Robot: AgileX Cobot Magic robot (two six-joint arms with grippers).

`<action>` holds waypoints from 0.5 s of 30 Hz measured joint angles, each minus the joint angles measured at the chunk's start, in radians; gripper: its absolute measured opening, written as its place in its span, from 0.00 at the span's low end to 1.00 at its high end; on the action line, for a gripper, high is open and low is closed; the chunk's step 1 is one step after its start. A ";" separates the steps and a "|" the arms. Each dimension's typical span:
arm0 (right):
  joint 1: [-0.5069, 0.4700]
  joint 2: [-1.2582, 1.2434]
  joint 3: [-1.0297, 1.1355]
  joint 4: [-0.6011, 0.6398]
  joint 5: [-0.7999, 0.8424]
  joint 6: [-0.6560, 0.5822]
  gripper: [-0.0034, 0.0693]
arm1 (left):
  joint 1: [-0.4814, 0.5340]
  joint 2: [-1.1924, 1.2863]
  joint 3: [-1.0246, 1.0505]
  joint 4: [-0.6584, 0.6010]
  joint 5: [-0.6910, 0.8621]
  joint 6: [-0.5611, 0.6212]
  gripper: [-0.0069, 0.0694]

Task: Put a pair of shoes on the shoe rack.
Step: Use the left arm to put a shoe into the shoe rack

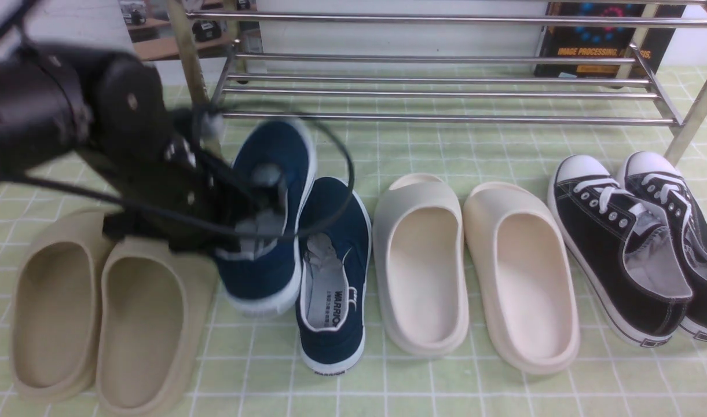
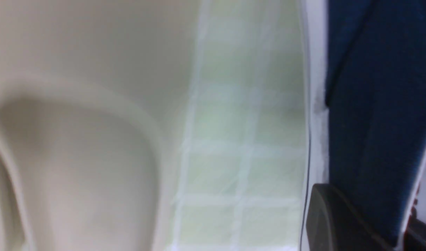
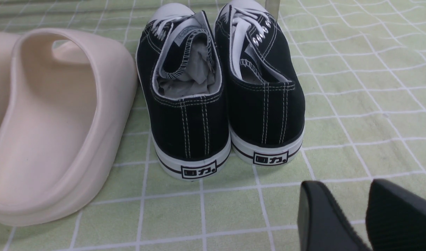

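A wide, low shoe rack of shiny chrome tubes (image 1: pixel 446 120) is spanning the top of the front view, and its bars are carrying nothing. Behind it a white wall and a dark printed poster (image 1: pixel 590 40) are showing at the upper right. A pale green cloth with a white grid (image 1: pixel 422 376) is covering the whole surface and is likely giving soles some grip.

Four pairs are lying in a row below the rack: beige foam slides (image 1: pixel 98 313) at the lower left, cream foam slides (image 1: pixel 475 260) right of centre, and black lace-up sneakers with white toe caps (image 1: pixel 619 249) at the right edge.

The first navy-blue canvas slip-on sneaker with a white rubber sole (image 1: pixel 272 156) is sitting tilted left of centre, toe toward the rack. Whether it is clear of the cloth is not showing. The second navy slip-on (image 1: pixel 336 214) is lying flat just beside it.

The left gripper (image 1: pixel 260 202) is reaching into the first sneaker's opening. In the left wrist view its dark fingers (image 2: pixel 338 223) are pinching the canvas side wall. The right gripper (image 3: pixel 350 198) is hovering empty, its fingers apart, near the black sneakers' heels.

The sneaker is probably light, with soft canvas that will be sagging under a pinch. The collar near the stiffer heel looks the better hold.
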 joint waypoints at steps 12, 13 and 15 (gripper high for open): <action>0.000 0.000 0.000 0.000 0.000 0.000 0.38 | 0.103 0.266 -0.375 -0.075 0.139 0.075 0.11; 0.000 0.000 0.000 0.000 0.000 0.000 0.38 | 0.118 0.302 -0.409 -0.084 0.148 0.088 0.11; 0.000 0.000 0.000 0.000 0.000 0.000 0.38 | 0.139 0.361 -0.472 -0.095 0.167 0.115 0.11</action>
